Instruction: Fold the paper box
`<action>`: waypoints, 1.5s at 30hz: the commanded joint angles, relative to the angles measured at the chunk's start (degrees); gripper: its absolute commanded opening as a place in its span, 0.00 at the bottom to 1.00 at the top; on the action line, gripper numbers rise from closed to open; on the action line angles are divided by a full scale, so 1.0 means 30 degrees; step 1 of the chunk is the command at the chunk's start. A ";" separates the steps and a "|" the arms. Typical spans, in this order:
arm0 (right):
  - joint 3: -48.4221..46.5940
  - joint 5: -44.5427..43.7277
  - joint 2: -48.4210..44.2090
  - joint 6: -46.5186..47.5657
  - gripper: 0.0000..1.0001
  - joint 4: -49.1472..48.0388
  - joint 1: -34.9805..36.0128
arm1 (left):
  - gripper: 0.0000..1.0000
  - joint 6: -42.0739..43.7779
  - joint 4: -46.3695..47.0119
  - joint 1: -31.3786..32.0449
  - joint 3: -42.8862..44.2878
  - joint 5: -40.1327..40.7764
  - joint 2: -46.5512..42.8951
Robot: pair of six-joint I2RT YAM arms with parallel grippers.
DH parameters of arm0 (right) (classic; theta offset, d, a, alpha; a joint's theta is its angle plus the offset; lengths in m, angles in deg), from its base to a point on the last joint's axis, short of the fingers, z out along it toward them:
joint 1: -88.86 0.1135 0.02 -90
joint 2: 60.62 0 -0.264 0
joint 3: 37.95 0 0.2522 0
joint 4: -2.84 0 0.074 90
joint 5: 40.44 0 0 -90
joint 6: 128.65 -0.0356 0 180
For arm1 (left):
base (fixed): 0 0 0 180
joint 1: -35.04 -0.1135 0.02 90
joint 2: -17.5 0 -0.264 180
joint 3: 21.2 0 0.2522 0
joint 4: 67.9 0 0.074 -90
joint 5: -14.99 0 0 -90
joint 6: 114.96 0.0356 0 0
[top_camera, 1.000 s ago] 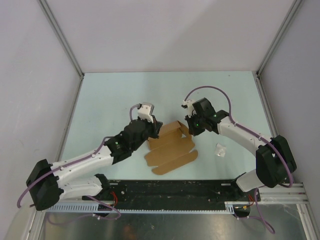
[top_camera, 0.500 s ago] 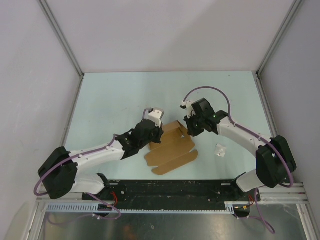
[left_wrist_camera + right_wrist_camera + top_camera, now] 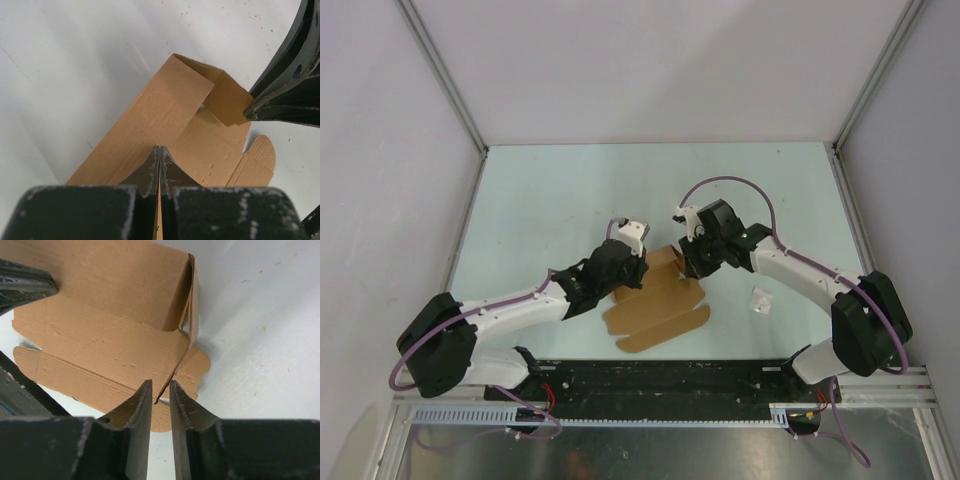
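Top external view, read from left to right: the left gripper [image 3: 636,266], the paper box [image 3: 658,302] and the right gripper [image 3: 692,264] are shown close together, with the box between and just below the two sets of fingertips.

Left wrist view: the left gripper is seen clenched on the paper box, a thin brown edge being pinched between its closed fingers [image 3: 150,167]. The raised long panel is seen running straight ahead from these fingertips, and the flat panels are spread ahead and to the right. At the panel's far end a short tab is turned inward, where it is met by a finger of the right gripper.

Right wrist view: the jaws are seen slightly parted and nothing is clamped. An upright end flap is presented edge-on within their gap, its lower end apparently resting against the left finger. The remaining sheet is spread ahead and to the left of the fingertips, and bare table [image 3: 260,320] is seen to the right.

The long creases are judged to run crosswise from one gripper to the other. The end flap is judged nearer to the right arm, so the coming fold is taken to depend on that flap staying in line with the right jaw gap.
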 commanded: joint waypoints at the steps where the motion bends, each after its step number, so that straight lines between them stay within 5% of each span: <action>1: 0.0077 0.1058 0.0269 -0.0122 0.27 -0.0897 0.0140 | 0.00 0.0022 0.0658 -0.0032 -0.0520 -0.0526 -0.0077; 12: 0.0135 0.2874 0.0649 -0.0239 0.37 -0.2128 0.0169 | 0.00 -0.0095 0.0804 -0.0032 -0.1312 -0.0292 -0.0429; 26: 0.0867 0.4633 0.1470 -0.0034 0.19 -0.4412 0.0141 | 0.00 0.0139 0.0600 -0.0032 -0.1078 -0.0175 -0.0957; 33: 0.1160 0.5835 0.2027 -0.0034 0.36 -0.5760 0.0111 | 0.00 0.0198 0.0482 -0.0032 -0.1019 -0.0116 -0.0986; 45: 0.1718 0.8033 0.2378 -0.0912 0.42 -0.8748 -0.0064 | 0.00 0.0256 0.0365 -0.0061 -0.0931 -0.0028 -0.1074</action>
